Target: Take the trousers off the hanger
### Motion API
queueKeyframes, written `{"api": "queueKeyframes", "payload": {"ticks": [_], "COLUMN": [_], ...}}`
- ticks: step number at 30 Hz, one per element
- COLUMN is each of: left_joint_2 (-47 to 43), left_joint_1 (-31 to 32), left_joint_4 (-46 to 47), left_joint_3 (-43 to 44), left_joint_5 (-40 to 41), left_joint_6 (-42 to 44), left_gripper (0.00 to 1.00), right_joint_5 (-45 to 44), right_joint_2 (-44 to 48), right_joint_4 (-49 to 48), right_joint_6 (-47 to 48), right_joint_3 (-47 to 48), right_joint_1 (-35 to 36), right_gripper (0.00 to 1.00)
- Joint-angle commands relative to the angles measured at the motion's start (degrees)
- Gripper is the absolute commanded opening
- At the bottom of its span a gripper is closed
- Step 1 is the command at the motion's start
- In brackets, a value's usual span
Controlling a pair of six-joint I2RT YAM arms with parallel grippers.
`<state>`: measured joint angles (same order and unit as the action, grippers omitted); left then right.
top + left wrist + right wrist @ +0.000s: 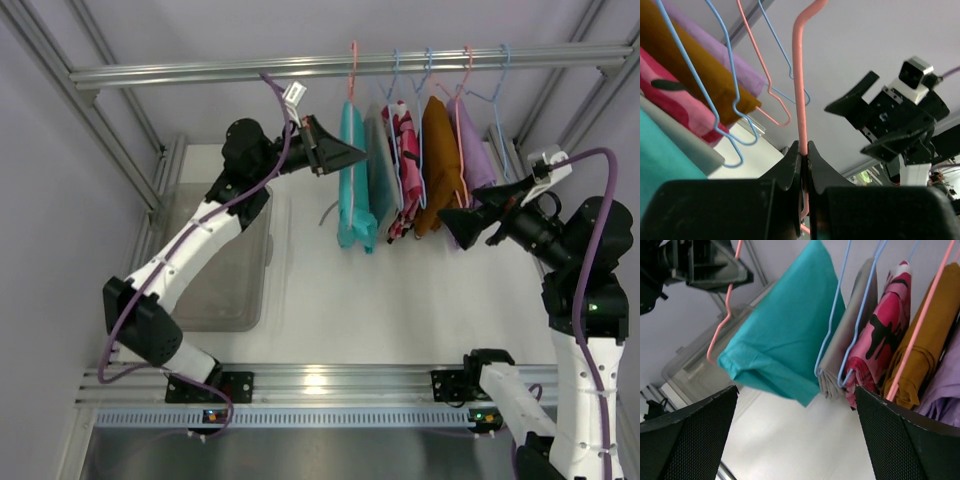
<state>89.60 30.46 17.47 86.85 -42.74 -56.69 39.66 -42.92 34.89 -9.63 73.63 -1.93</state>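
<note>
We judge the step in hand to be steadying the hanger: our left gripper is shut tight on the wire of the pink hanger, just above its shoulder, with the thin rod pinched between the two dark fingers. Our right gripper stands wide open and holds nothing; it hangs at the far end of the row of clothes, pointing back along it toward the teal trousers. The trousers have not yet come off. They are folded over the pink hanger, which hooks on the metal rail at the left end of the row, just beside a grey garment on a blue hanger. Beyond that come a pink patterned piece, a brown one and a lilac one. The next move, as we see it, calls for bringing the open right gripper past these neighbours to the free lower edge of the teal cloth, closing on that cloth alone, and drawing it down and off while the left holds the wire steady. The trousers look smooth, a plain teal, doubled into a thick fold with a soft corner hanging lowest, clear of the table. They should slide rather than snag, we think.
</note>
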Motion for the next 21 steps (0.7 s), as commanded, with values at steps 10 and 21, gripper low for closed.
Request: {"api": "queueKeyframes", "payload": {"ticks": [10, 21], "left_joint_2": [-22.45, -25.79], "left_joint_1": [0.04, 0.04], "left_joint_4": [4.67, 2.21], "left_joint_3": [-15.64, -17.94], "left_joint_5": [1.78, 1.43], "left_joint_6": [2.2, 3.34], "left_gripper": [0.0, 0.0], "right_joint_5": [3.16, -2.13], "right_joint_2": [-6.91, -21.59], "right_joint_4": [-29.34, -43.49], "right_joint_6": [-23.59, -33.61], "right_joint_3": [-1.38, 3.1], "right_joint_1": [9.64, 26.71], "right_gripper": [0.82, 0.69]}}
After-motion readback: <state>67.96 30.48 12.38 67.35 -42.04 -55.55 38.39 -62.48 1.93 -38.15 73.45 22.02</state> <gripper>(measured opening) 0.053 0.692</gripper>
